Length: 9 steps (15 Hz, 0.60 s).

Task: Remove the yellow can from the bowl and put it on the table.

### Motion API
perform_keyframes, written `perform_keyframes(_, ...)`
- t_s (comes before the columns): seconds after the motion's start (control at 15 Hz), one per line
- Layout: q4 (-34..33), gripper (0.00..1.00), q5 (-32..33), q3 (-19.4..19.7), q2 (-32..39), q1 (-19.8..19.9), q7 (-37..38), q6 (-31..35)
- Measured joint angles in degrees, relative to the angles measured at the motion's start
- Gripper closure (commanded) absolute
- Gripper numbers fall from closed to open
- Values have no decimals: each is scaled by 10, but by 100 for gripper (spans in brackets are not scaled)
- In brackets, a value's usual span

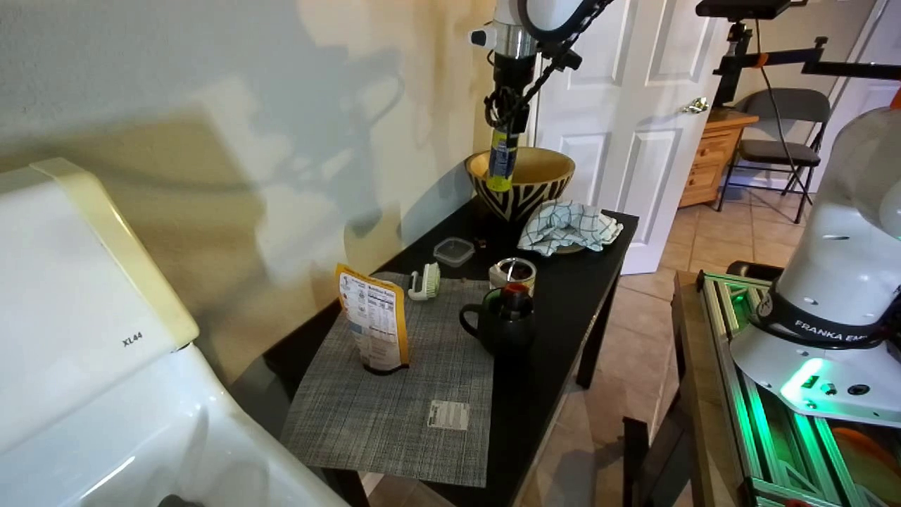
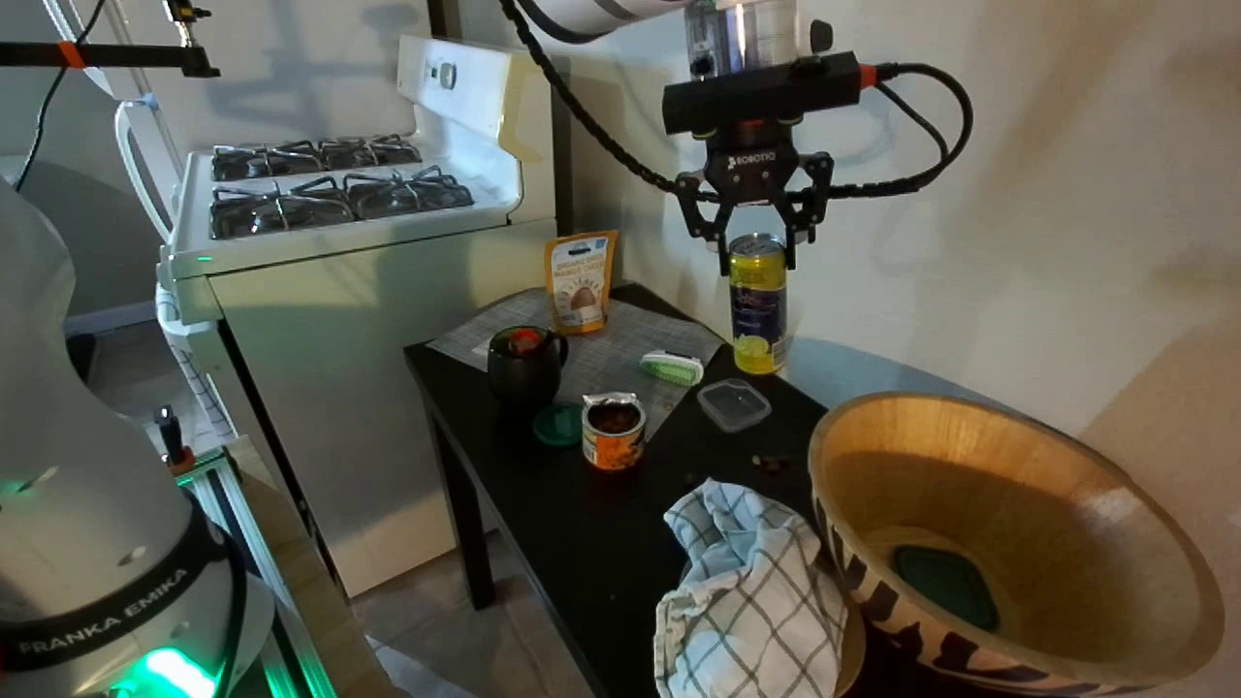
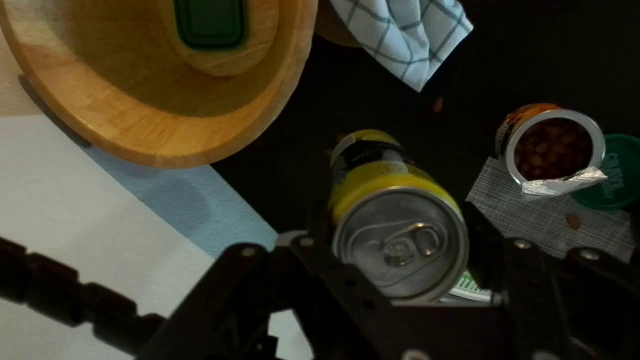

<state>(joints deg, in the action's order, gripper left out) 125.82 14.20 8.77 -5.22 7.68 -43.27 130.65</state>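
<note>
Wall (image 2: pixel 1066 194): pale, slightly rough, with soft shadows lying over it.
Table (image 2: pixel 601 543): black, smooth top, long and narrow; a grey woven placemat (image 1: pixel 380 429) covers one end.
Gripper (image 2: pixel 757 260): two dark fingers pinch the upper part of the yellow can (image 2: pixel 758 315), one from each side.
Yellow can: hangs in the air in both exterior views, almost upright, outside the bowl (image 2: pixel 921 475); the wrist view shows black table top around its lower end.
Can out of bowl: done, as I judge it.
Can onto table: not done yet; it remains to lower it, to release it and to draw the gripper away, so I estimate the work to be past its half.
Can surface: smooth cylinder, probably thin metal, with printed bands of yellow and dark blue, and a silvery end with pull tab.
Bowl shape: deep and flaring; light wood grain inside, dark stripes outside; a dark green piece (image 2: pixel 945 586) with rounded corners lies at the bottom.
Cloth (image 2: pixel 756 591): soft, checked, in loose folds, just beside the bowl.
Pouch (image 1: pixel 373 324): flexible, orange-yellow with white label area, standing upright on the placemat.
</note>
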Motion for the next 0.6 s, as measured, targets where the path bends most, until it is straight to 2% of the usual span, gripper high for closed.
perform_keyframes(0.4, -81, 62, -75, 7, 121, 12, -98, 12)
perform_keyframes(0.6, -130, 62, -78, 6, 174, 24, -109, 7)
